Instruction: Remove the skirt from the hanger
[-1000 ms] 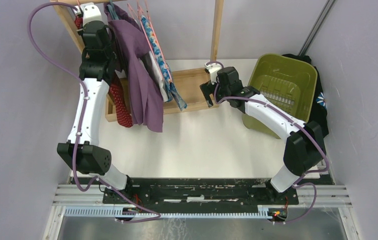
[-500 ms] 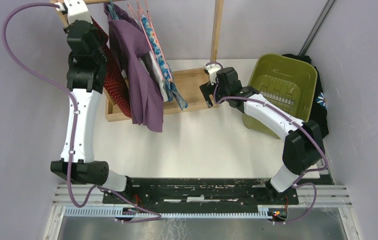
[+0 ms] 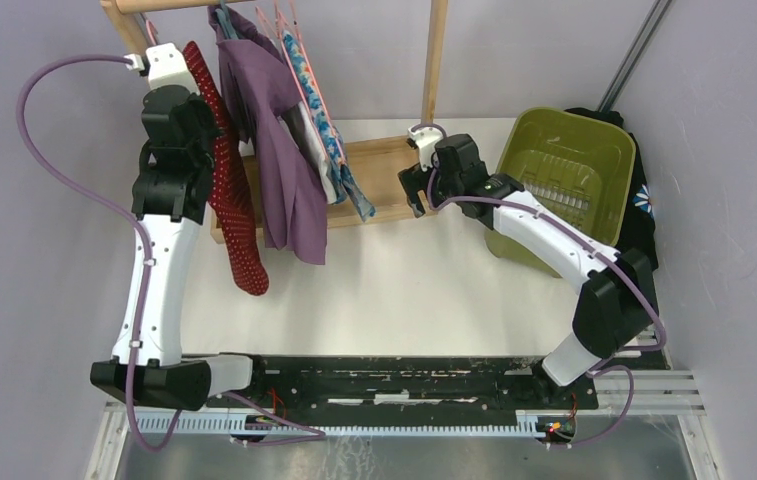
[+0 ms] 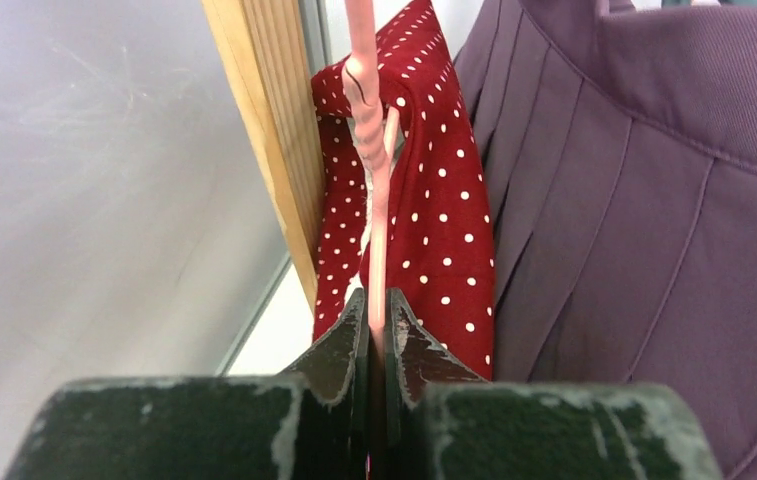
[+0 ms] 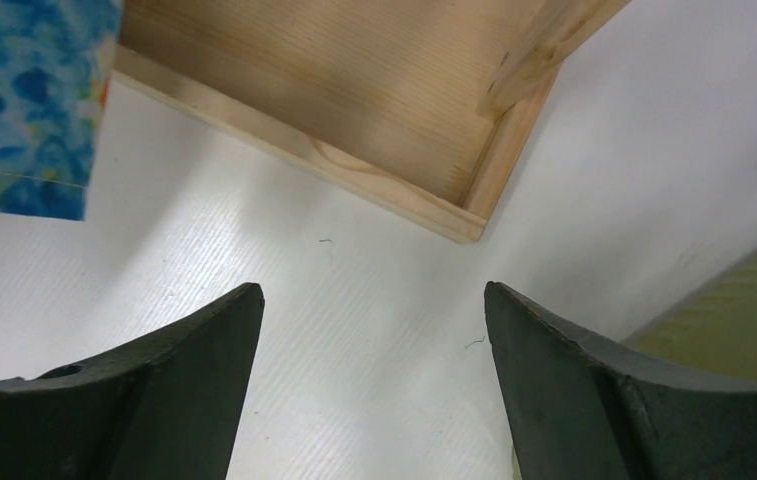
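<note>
- While the red skirt with white polka dots (image 3: 232,205) hangs at the left end of the wooden clothes rack (image 3: 436,60), it sits on a thin pink hanger (image 4: 367,110), pressed between the rack's left post (image 4: 264,120) and a purple pleated garment (image 4: 634,210).
- My left jaws are pinched shut on the hanger's stem, just under its twisted neck.
- I cannot see whether the hook is on the rail.
- My worry: pulling here brings the hanger and skirt away together, freeing nothing.
- The thin stem could also twist or slip in such a narrow grip.
- The cloth touches the purple garment, so it may drag that along or catch on the post.
- My right jaws are spread wide and hold nothing, above the white surface (image 5: 254,210) by the rack's base corner, well apart from the skirt.
</note>
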Robot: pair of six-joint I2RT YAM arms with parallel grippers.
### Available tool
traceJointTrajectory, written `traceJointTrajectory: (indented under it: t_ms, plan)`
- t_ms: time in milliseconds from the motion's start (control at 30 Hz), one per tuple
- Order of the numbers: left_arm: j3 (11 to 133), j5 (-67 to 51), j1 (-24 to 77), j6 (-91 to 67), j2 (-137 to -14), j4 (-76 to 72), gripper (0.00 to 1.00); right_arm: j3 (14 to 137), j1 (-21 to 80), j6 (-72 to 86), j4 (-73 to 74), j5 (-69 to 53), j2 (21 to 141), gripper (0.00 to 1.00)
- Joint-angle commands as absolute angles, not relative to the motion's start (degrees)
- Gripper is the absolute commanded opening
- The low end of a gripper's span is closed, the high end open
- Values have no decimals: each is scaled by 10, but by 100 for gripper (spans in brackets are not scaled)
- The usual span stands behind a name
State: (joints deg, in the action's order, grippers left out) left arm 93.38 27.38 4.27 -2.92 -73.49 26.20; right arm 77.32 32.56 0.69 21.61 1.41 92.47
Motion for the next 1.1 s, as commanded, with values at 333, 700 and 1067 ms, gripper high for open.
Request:
traceJointTrajectory:
  t_ms: [333, 700, 1067]
  plan:
    - [892, 52, 62, -101, -633, 264, 3, 800, 374, 7, 220, 5, 880, 87]
    - [901, -102, 64, -105, -567, 324, 3, 805, 374, -11, 233, 82, 888, 88]
    - [966, -122, 64, -104, -486, 350, 3, 815, 375, 9, 258, 89, 858, 87]
